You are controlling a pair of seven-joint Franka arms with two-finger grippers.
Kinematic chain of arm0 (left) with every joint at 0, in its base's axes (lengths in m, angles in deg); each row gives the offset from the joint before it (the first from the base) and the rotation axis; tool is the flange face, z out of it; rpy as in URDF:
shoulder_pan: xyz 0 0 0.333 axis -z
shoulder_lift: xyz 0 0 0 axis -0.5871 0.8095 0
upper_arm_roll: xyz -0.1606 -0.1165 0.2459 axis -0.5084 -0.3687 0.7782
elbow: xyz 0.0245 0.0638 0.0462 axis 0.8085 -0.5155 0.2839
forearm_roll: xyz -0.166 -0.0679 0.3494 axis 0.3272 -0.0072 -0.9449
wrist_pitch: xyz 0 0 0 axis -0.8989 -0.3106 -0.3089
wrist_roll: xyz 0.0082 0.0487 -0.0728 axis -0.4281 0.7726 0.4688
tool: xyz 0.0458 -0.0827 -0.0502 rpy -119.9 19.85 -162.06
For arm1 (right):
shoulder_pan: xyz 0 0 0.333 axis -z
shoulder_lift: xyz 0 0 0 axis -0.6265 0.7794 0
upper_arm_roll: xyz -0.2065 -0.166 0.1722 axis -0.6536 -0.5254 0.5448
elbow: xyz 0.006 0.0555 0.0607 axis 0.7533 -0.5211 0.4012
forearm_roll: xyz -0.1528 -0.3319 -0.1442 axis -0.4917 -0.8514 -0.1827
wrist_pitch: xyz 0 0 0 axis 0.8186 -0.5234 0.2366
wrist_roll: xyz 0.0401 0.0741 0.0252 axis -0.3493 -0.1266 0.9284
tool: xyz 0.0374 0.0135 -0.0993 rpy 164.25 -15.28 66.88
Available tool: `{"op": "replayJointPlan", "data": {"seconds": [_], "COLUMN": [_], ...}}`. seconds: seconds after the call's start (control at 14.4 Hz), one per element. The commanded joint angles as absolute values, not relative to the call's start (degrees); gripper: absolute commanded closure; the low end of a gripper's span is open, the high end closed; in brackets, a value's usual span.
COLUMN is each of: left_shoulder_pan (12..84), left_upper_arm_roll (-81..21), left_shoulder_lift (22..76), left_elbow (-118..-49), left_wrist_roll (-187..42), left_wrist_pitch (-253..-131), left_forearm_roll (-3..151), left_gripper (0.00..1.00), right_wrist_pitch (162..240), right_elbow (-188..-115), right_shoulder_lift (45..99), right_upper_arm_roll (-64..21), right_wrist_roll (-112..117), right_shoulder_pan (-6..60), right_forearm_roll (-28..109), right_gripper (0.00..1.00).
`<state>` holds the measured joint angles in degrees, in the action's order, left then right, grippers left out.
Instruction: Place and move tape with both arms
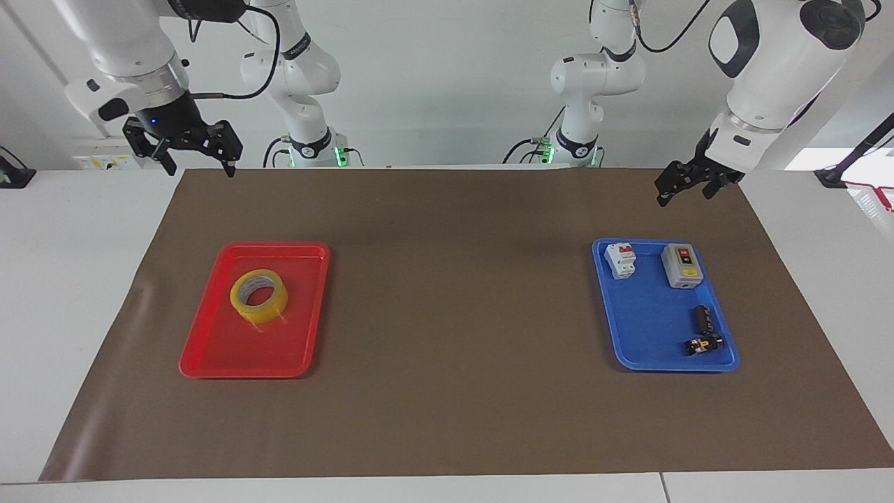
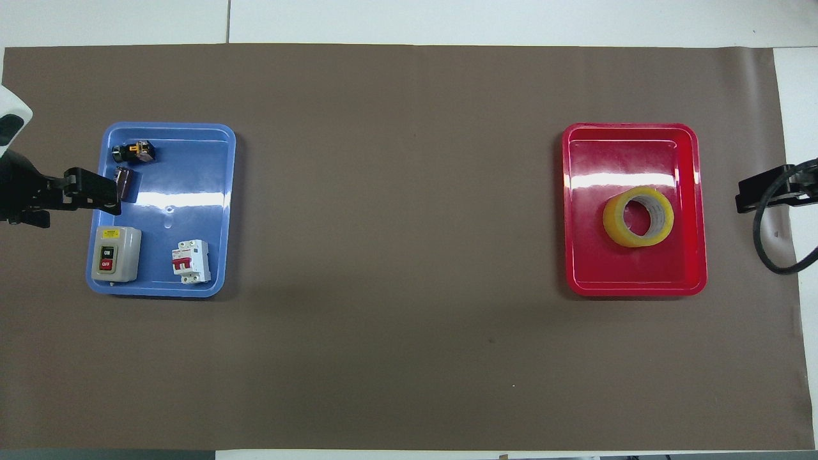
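The right gripper [image 1: 198, 166] is up in the air over the edge of the brown mat [image 1: 454, 314] at the right arm's end of the table. Its two fingers are wide apart and it holds nothing. In the overhead view only its black tip [image 2: 763, 195] shows, at the edge of the mat.

The left gripper [image 1: 686, 187] is up in the air too, over the mat at the left arm's end, just by the edge of the blue tray [image 1: 646, 328]. Its fingers are apart and it holds nothing as well. From above, the gripper [image 2: 89, 199] covers a bit of the blue tray's [image 2: 192, 204] side.

The tape [image 1: 259, 295] lies flat in the red tray [image 1: 237, 349], toward the right arm's end of the table. It is a yellow ring with a pale middle. The right gripper is well apart from it. From above, the tape [image 2: 638, 216] sits in the half of the red tray [image 2: 629, 275] that is nearer to the robots.

In the blue tray are a white breaker with red switches [image 1: 620, 260], a grey switch box [image 1: 682, 265], a small black cylinder [image 1: 702, 318] and a little black and orange part [image 1: 704, 344].
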<state>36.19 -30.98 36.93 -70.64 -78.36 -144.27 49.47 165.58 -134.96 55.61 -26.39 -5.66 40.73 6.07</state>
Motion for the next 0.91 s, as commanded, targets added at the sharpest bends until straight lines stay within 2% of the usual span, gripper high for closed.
{"op": "replayJointPlan", "data": {"seconds": [0.0,0.84], "left_shoulder_pan": [35.8,35.8], "left_upper_arm_roll": [-31.1,-31.1], "left_shoulder_lift": [36.0,36.0], "left_elbow": [-71.3,-71.3], "left_wrist_roll": [-78.8,-78.8], "left_wrist_pitch": [-144.6,-144.6], "left_forearm_roll": [48.9,48.9], "left_gripper": [0.00,0.00], "right_wrist_pitch": [165.3,165.3], "right_elbow": [-134.5,-134.7], "right_shoulder_lift": [55.6,55.6], "right_upper_arm_roll": [-25.9,-26.0], "right_wrist_roll": [-4.4,-4.7], "right_shoulder_pan": [41.4,42.4], "right_forearm_roll": [6.1,8.9], "right_gripper": [0.00,0.00]}}
